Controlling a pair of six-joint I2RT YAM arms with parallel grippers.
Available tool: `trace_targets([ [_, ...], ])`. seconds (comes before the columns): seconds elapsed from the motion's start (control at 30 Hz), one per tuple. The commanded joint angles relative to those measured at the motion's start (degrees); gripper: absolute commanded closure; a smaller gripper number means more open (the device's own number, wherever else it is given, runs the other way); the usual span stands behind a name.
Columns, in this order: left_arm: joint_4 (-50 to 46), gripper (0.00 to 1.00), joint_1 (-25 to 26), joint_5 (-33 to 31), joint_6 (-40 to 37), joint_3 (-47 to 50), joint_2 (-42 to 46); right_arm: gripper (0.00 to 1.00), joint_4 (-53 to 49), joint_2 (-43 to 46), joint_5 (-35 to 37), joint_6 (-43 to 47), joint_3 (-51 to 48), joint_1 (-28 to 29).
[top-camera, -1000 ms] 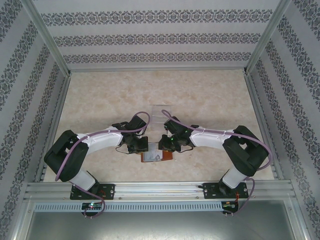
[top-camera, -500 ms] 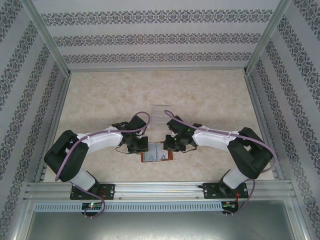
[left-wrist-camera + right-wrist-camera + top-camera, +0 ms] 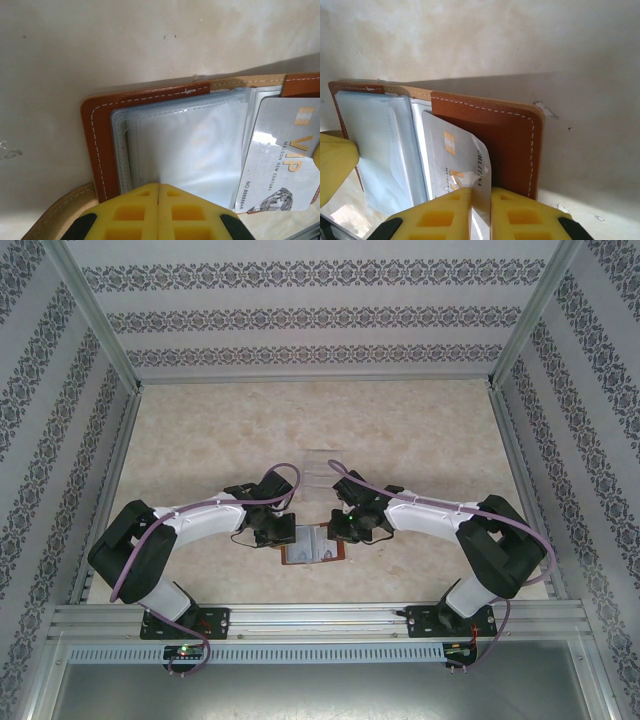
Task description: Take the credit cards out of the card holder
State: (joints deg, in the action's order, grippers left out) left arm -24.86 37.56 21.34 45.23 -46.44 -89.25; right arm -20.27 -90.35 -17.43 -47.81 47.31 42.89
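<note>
Between the slightly open fingers of the right gripper (image 3: 481, 192) stands a silvery rectangular plastic card (image 3: 451, 160), over the open reddish-brown leather card holder (image 3: 505, 135); the left gripper (image 3: 158, 187), fully closed, presses its clear sleeves (image 3: 190, 145).

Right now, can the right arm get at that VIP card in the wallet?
Probably yes: the right end effector is at the VIP card's edge, the card holder lies open, and the left end effector rests on its other half.

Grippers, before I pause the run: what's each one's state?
Left gripper: shut, tips over the card holder.
Right gripper: slightly open around a credit card.
</note>
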Motion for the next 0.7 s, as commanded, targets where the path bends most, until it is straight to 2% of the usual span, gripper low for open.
trace_targets([
  [0.0, -4.49, 0.95, 0.76, -2.24, -1.18, -0.43, -0.44, 0.82, 0.84, 0.37, -1.31, -0.63, 1.71, 0.46],
  [0.67, -4.97, 0.95, 0.77, -2.75, -1.31, -0.61, -0.14, 0.76, 3.41, 1.07, -4.36, -3.42, 1.12, 1.4],
])
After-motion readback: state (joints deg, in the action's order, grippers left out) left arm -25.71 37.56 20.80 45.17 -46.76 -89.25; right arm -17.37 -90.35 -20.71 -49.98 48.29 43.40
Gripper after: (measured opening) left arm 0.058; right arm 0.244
